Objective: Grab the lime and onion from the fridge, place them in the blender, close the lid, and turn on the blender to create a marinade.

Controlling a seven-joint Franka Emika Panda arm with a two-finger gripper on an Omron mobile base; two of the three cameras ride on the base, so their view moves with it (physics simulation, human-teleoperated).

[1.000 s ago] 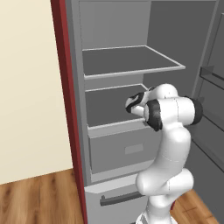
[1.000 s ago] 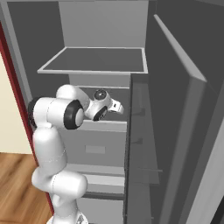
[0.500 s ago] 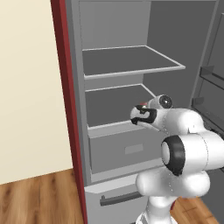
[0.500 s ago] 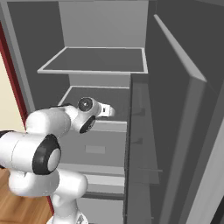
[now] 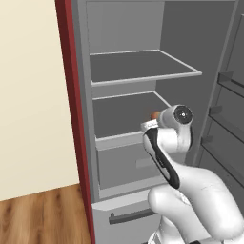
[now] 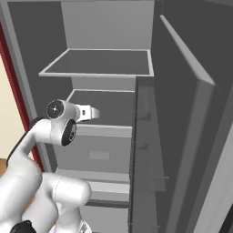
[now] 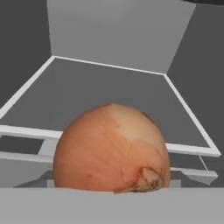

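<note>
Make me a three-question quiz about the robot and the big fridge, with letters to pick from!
1. Where is the onion?
A. On the wooden floor
B. Right in front of the end effector
C. On the top shelf

2. What colour is the fridge's outer side?
A. Dark red
B. Blue
C. Yellow

3. How is the fridge door?
A. Shut
B. Missing
C. Swung open

Answers:
1 B: the onion looms close in the hand view, and the left base view shows it beside the end effector.
2 A: the side of the fridge is dark red.
3 C: the door stands open, so the shelves show.
</note>
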